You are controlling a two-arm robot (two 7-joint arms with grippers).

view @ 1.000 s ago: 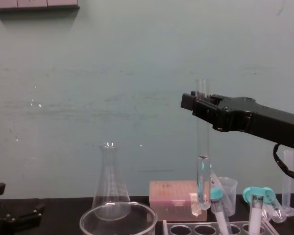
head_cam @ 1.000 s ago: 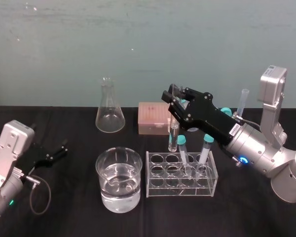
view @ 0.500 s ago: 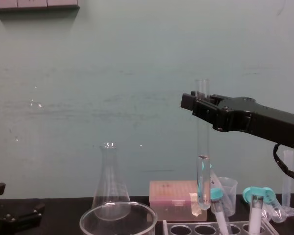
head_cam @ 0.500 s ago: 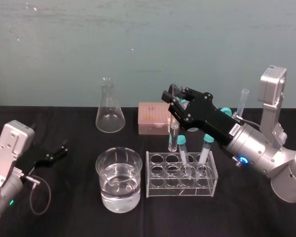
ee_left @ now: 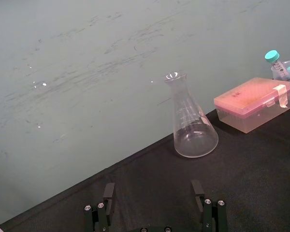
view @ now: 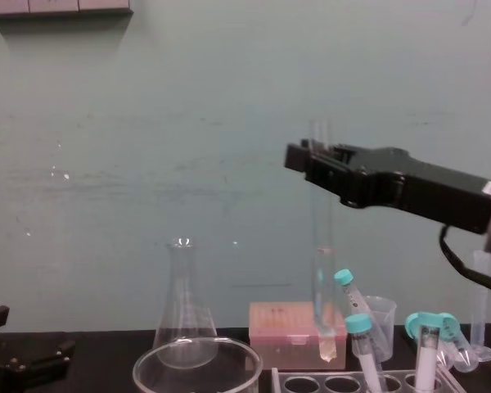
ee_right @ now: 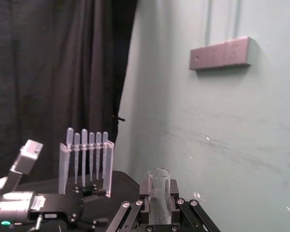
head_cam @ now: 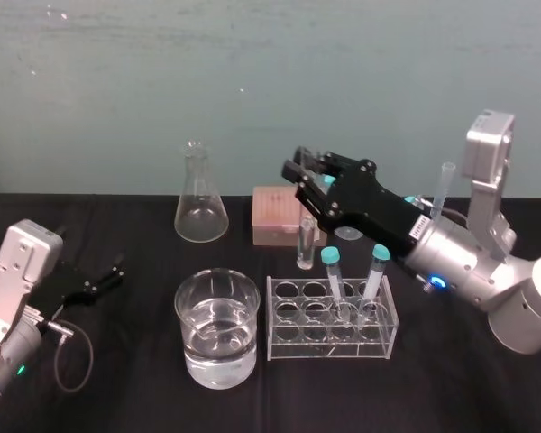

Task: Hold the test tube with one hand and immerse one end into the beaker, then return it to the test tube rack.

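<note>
Leftward and slightly higher than a second ago, your right black two-finger end effector [head_cam: 309, 180] is clamped on the long clear glass test tube [head_cam: 306, 245] near its rim. Your left end effector [head_cam: 104, 275] hovers above the black worktop [head_cam: 117, 388], fingers apart. Right of the wide glass beaker [head_cam: 217, 329], the upright tube hangs over the left end of the pale translucent plastic rack [head_cam: 332, 317].
</note>
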